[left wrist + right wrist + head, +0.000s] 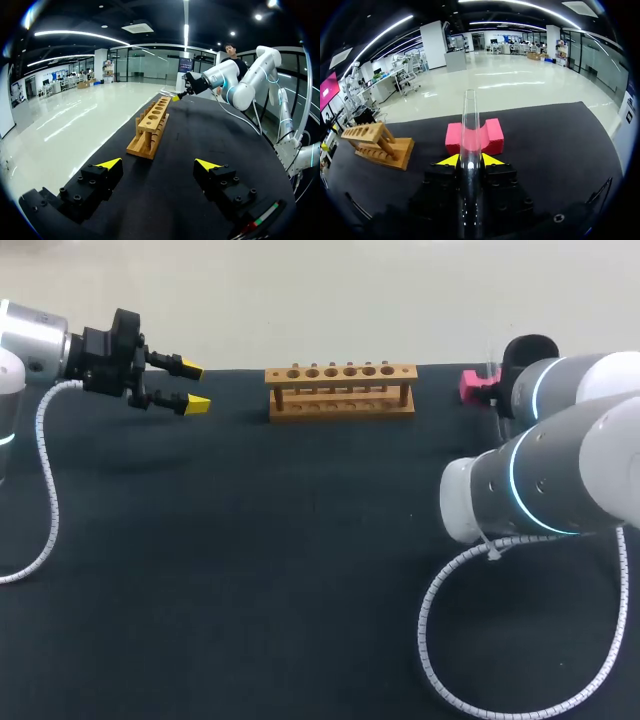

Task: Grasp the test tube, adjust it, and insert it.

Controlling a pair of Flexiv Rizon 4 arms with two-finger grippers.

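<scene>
Right arm [560, 480]: elbow sits nearest the head camera, over the right side of the black counter [300, 590]. The forearm runs back toward the far right corner and hides its own jaws in that view.

Right gripper [469, 160], wrist view: jaws clamped on the clear test tube [470, 125], one yellow tip each side. The tube lies along the fingers, with its open end pointing out ahead. The front part of the tube lines up with the groove of the pink block [492, 137]; can't tell whether it touches. The pink block [470, 385] is at the far right edge of the counter.

Left gripper [190, 388]: hangs above the far left of the counter, pointing toward the middle. Jaws are wide apart, nothing between them; the left wrist view [159, 165] confirms it.

Wooden rack [340, 390]: stands at far centre, between the two grippers and well apart from both. It has a single row of holes on top and no tube in it. From the left wrist view the rack [152, 127] is ahead of the fingers, with the right gripper [187, 87] beyond its far end.
</scene>
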